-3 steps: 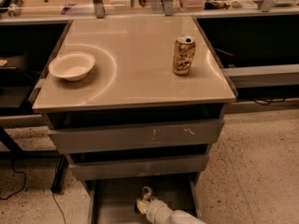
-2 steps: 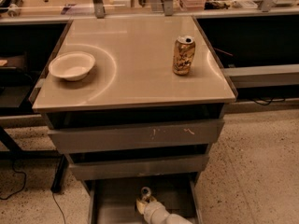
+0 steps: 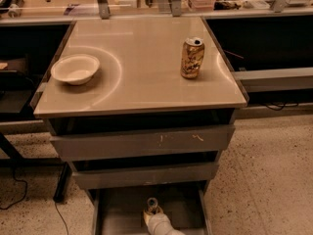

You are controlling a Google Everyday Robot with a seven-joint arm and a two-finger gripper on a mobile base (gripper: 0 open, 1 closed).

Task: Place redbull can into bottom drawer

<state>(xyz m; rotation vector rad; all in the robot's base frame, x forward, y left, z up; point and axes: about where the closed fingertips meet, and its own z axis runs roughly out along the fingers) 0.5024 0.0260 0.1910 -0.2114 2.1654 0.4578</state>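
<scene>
One hand (image 3: pixel 152 211) at redbull can (image 3: pixel 152 202) in bottom drawer (image 3: pixel 117 214), grip unclear, gold can (image 3: pixel 192 58), bowl (image 3: pixel 75 68) on tabletop (image 3: pixel 142 77)

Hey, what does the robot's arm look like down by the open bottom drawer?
The arm is a smooth, rounded, off-white tube. It ends in the gripper, cream-coloured with a tan tinge, low over the bottom drawer. No cables or markings are visible.

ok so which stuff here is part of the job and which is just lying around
Job: redbull can, down at the open bottom drawer; claw right at it.
Lying about: white bowl and gold-brown can on the cabinet top.
</scene>
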